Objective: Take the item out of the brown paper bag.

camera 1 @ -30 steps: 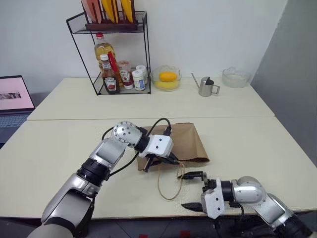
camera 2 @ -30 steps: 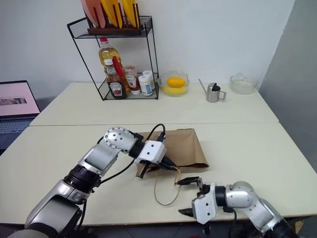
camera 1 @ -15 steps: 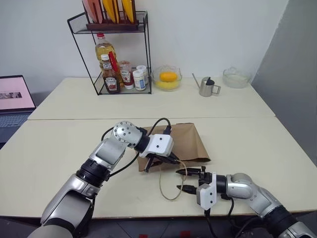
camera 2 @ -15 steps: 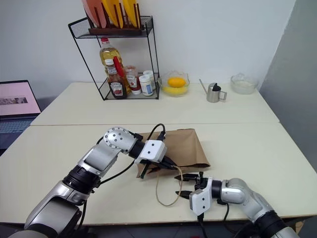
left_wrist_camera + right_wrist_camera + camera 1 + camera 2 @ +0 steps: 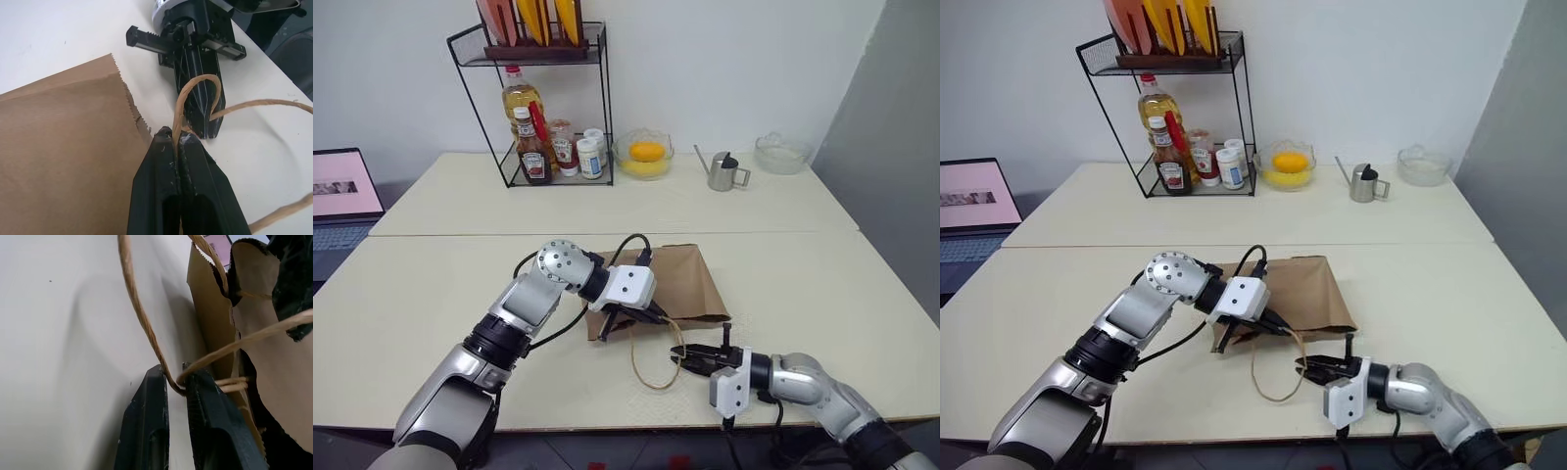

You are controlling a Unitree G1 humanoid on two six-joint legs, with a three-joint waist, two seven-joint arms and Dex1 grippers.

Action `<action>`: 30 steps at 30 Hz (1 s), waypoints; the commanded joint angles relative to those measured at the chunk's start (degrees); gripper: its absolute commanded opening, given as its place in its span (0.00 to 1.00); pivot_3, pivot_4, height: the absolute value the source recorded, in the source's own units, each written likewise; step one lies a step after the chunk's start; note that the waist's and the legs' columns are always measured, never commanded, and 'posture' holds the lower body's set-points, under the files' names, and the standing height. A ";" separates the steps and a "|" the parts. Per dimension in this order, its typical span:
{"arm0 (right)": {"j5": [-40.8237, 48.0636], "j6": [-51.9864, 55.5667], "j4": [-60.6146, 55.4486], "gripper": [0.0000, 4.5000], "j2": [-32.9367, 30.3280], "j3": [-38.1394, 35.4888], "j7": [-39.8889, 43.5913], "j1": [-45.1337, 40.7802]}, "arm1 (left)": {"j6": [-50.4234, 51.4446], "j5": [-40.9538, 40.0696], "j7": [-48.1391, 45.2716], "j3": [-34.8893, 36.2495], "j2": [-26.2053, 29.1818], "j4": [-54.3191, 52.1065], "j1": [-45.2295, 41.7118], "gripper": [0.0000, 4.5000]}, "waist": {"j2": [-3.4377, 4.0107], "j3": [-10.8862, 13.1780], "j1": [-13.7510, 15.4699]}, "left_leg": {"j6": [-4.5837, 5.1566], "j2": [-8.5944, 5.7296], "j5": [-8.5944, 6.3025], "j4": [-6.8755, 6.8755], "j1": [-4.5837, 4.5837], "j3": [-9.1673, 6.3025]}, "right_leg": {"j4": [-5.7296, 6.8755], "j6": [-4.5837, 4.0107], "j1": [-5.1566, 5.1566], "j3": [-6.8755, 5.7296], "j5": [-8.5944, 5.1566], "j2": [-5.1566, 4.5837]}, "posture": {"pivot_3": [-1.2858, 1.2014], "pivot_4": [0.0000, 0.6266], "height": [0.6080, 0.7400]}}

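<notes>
Bag [image 5: 680, 284] lies flat on the counter [image 5: 822, 284]. Left gripper [image 5: 175, 142] jaws pinch one twine handle [image 5: 195, 93]; right gripper [image 5: 173, 382] jaws nip the same handle. No writing reads clearly.

Matt kraft-paper bag [image 5: 677, 284], rough twine handles [image 5: 651, 362]

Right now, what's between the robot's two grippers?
A twine handle of the brown paper bag on the table runs from the left gripper, shut on it, to the right gripper; the left wrist view shows it best.
</notes>
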 commanded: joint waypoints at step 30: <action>-2.80 -16.38 6.25 0.99 -0.34 6.97 -0.56 -3.16 | 0.37 -0.74 0.50 2.56 -0.19 -2.29 0.07 0.00 | 0.00 0.00 -0.35 | 0.00 0.03 0.00 -0.03 0.12 0.02 | -0.01 -0.03 0.10 0.01 -0.02 0.01 | 0.52 0.24 1.00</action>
